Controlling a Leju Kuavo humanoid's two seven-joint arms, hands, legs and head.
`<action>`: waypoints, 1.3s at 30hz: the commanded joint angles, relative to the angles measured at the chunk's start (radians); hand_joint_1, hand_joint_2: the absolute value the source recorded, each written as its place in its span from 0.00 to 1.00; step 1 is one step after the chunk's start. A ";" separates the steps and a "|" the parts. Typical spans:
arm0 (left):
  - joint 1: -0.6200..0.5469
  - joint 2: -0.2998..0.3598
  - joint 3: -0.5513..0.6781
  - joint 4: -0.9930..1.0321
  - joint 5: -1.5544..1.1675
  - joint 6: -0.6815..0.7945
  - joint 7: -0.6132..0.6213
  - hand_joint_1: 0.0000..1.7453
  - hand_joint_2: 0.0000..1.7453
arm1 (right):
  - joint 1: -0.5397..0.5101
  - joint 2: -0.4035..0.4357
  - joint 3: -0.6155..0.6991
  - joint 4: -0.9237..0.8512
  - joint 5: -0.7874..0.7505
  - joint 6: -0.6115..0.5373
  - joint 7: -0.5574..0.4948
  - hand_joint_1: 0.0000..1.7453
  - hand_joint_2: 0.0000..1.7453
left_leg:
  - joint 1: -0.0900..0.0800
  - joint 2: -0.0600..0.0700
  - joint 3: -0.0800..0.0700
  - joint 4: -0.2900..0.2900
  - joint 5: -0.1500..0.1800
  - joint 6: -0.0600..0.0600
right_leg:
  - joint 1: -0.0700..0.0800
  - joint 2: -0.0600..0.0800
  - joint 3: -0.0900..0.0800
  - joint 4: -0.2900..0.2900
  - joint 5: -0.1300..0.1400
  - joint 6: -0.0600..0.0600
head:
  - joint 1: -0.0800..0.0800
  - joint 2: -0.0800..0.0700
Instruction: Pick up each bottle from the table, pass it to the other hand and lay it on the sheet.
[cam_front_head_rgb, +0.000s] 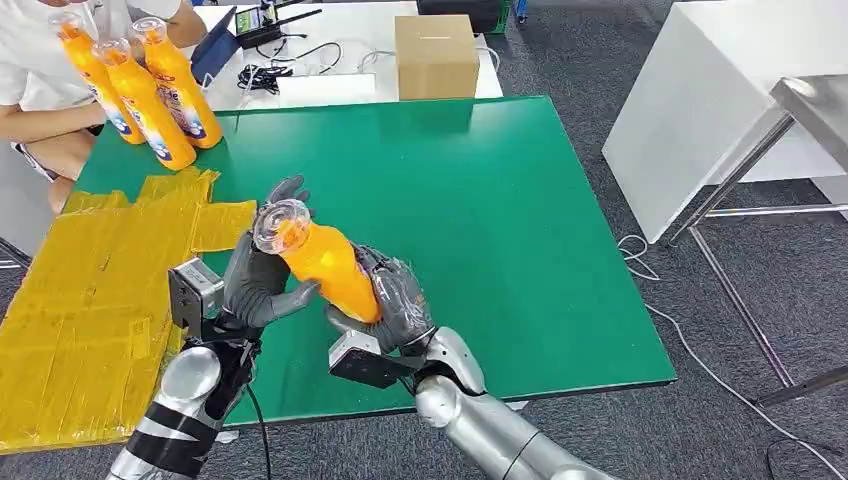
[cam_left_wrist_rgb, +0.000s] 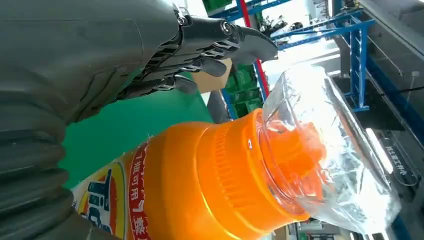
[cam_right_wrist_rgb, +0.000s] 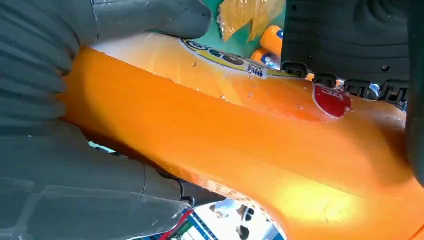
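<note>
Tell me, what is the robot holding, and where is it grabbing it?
An orange bottle: the right hand grips its lower body, the left hand is open beside its upper body below the clear cap.

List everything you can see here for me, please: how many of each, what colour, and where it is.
held bottle: one, orange with a clear cap, above the table, between both hands
standing bottles: three, orange, far left corner of the table
table: one, green
sheet: one, yellow, on the table's left side
box: one, brown cardboard, on the white desk beyond the table
metal table: one, grey, far right
cables: several, white, on the floor at right
person: one, white shirt, far left corner
left hand: one, grey, beside the held bottle's neck
right hand: one, grey, gripping the held bottle's body
</note>
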 joint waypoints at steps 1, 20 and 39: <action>0.005 0.031 0.004 0.069 -0.033 0.016 0.025 0.00 1.00 | -0.034 -0.012 0.016 -0.032 0.026 -0.027 -0.020 1.00 1.00 | -0.001 0.002 0.003 -0.001 -0.001 -0.001 | -0.001 0.001 0.002 0.000 -0.001 0.000 | 0.000 0.000; 0.065 0.033 0.020 -0.003 -0.024 0.018 0.066 0.00 1.00 | -0.033 -0.016 -0.031 -0.034 0.086 -0.040 0.012 1.00 1.00 | 0.000 0.001 0.004 0.000 -0.002 -0.001 | 0.000 0.000 0.003 0.000 -0.002 0.000 | 0.000 0.000; 0.138 0.041 0.074 -0.137 -0.010 0.040 0.038 0.00 1.00 | -0.055 -0.023 -0.087 0.049 0.162 -0.056 0.132 1.00 1.00 | 0.000 0.001 0.004 -0.001 -0.002 0.000 | 0.000 0.001 0.003 -0.001 -0.001 0.000 | 0.000 0.000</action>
